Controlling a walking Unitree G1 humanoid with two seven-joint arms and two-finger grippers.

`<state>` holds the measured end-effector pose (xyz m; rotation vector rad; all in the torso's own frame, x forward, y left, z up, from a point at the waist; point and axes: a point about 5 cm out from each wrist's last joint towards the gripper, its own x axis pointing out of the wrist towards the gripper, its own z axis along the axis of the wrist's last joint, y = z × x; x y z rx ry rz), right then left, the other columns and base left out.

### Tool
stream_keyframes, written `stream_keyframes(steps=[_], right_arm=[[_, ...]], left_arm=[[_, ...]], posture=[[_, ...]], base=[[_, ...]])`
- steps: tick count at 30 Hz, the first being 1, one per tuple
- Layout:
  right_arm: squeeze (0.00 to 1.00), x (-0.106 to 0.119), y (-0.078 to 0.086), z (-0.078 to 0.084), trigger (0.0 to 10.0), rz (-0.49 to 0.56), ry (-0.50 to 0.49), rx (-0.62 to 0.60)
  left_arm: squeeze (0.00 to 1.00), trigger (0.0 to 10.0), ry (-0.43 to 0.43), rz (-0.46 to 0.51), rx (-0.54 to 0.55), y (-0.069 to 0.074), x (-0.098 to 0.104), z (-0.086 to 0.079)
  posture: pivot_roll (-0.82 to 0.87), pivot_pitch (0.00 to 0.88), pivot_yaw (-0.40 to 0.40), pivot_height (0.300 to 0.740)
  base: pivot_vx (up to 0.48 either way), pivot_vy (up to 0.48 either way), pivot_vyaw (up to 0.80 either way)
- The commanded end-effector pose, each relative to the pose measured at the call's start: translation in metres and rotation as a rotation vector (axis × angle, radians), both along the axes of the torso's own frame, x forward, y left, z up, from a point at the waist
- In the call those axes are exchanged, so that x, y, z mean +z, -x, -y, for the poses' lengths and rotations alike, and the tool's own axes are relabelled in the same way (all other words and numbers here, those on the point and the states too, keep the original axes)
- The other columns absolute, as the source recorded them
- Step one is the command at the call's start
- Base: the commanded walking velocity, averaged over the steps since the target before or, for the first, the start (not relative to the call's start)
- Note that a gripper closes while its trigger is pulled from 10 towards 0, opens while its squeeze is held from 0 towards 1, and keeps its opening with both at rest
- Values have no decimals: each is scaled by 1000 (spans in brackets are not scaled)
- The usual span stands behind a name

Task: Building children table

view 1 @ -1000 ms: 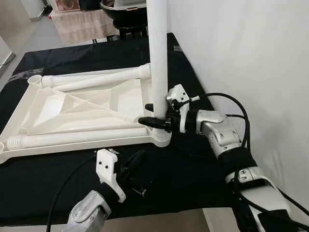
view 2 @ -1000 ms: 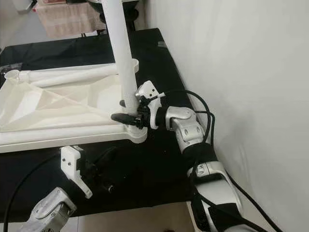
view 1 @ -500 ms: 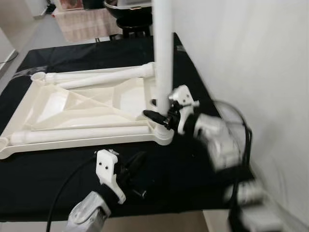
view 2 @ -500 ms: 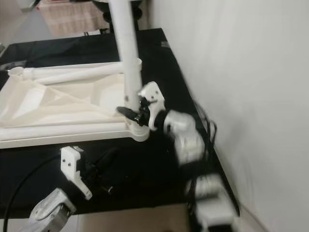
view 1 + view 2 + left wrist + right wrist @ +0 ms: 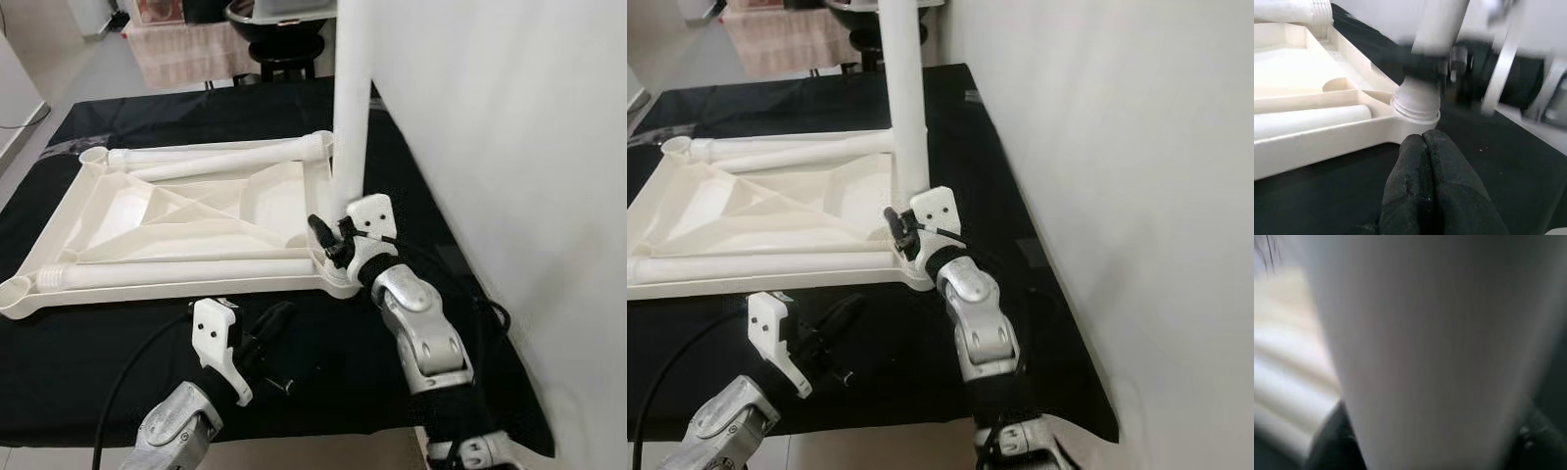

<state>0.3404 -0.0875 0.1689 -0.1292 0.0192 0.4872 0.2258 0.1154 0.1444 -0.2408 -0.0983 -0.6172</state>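
Note:
A white children's tabletop (image 5: 263, 201) lies upside down on a black cloth. One white leg (image 5: 351, 117) stands upright in its near right corner socket (image 5: 1415, 105). Three loose legs lie along the tabletop, two at the far side (image 5: 216, 155) and one at the near side (image 5: 176, 271). My right gripper (image 5: 329, 240) is shut on the upright leg just above the socket; the right wrist view has the leg (image 5: 1425, 342) pressed close between dark fingers. My left gripper (image 5: 274, 321) hovers over the cloth just in front of that corner, fingers (image 5: 1425, 166) shut with nothing in them.
A white wall (image 5: 509, 147) runs close along the right side. A dark stool and a cloth-covered piece (image 5: 186, 44) stand beyond the far edge. The near edge of the cloth (image 5: 323, 431) is just below my arms. Empty sockets sit at the left corners (image 5: 18, 292).
My right arm has swung from the right of the upright leg round to its near side, the wrist turning about the leg. The left gripper has stayed put. The view has shifted a little.

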Motion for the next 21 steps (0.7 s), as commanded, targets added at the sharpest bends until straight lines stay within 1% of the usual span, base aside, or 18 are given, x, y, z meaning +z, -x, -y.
stream_keyframes(steps=[1,3,4,5,6,7,8,9,10,11,12,13,14,15,16,18,20,21], right_arm=[[1000,-1,-1,-4,10000,-24,1,66],[1000,13,-6,-2,10000,12,10,116],[1000,13,-6,-2,10000,12,10,116],[1000,19,-8,-2,10000,23,13,153],[1000,26,-11,-1,10000,32,21,223],[1000,26,-11,-1,10000,32,21,223],[541,33,-13,0,10000,48,45,320],[541,37,-14,1,10000,58,64,380],[541,37,-14,1,10000,58,64,380],[0,43,-15,1,10000,51,102,561],[0,43,-15,1,10000,51,102,561],[0,45,-15,1,10000,45,115,614],[0,45,-15,1,10000,45,115,614],[0,46,-16,1,10000,34,126,676],[0,46,-16,1,10000,34,126,676],[0,47,-19,-4,10000,-3,136,770],[0,47,-20,-5,10000,-16,137,801],[0,47,-21,-8,0,-36,124,826]], left_arm=[[0,10000,-21,-20,9,1,-6,-3],[0,10000,-20,-21,5,1,-6,-1],[0,10000,-20,-21,5,1,-6,-1],[0,10000,-19,-21,4,1,-7,-1],[0,10000,-19,-21,4,2,-6,-1],[0,10000,-19,-21,4,2,-6,-1],[0,10000,-19,-20,5,2,-6,-1],[0,10000,-18,-20,5,2,-6,0],[0,10000,-18,-20,5,2,-6,0],[0,10000,-17,-18,6,2,-5,0],[0,10000,-17,-18,6,2,-5,0],[0,10000,-16,-17,7,2,-5,0],[0,10000,-16,-17,7,2,-5,0],[0,10000,-16,-16,8,2,-5,0],[0,10000,-16,-16,8,2,-5,0],[0,10000,-17,-15,11,3,-5,1],[0,10000,-18,-15,12,4,-5,1],[0,10000,-19,-15,12,4,-5,1]], posture=[[-27,156,27,740],[-21,156,28,740],[-21,156,28,740],[-21,156,27,740],[-19,158,27,740],[-19,158,27,740],[-19,163,26,740],[-19,163,26,740],[-19,163,26,740],[-15,165,23,740],[-15,165,23,740],[-13,167,21,740],[-13,167,21,740],[-7,169,20,740],[-7,169,20,740],[0,173,18,740],[0,173,18,740],[1,174,18,740]], base=[[0,0,0],[0,0,0],[0,0,0],[0,0,0],[0,0,0],[0,0,0],[0,0,0],[0,0,0],[0,0,0],[0,0,0],[0,0,0],[0,0,0],[0,0,0],[0,0,0],[0,0,0],[0,0,0],[0,0,0],[0,0,0]])
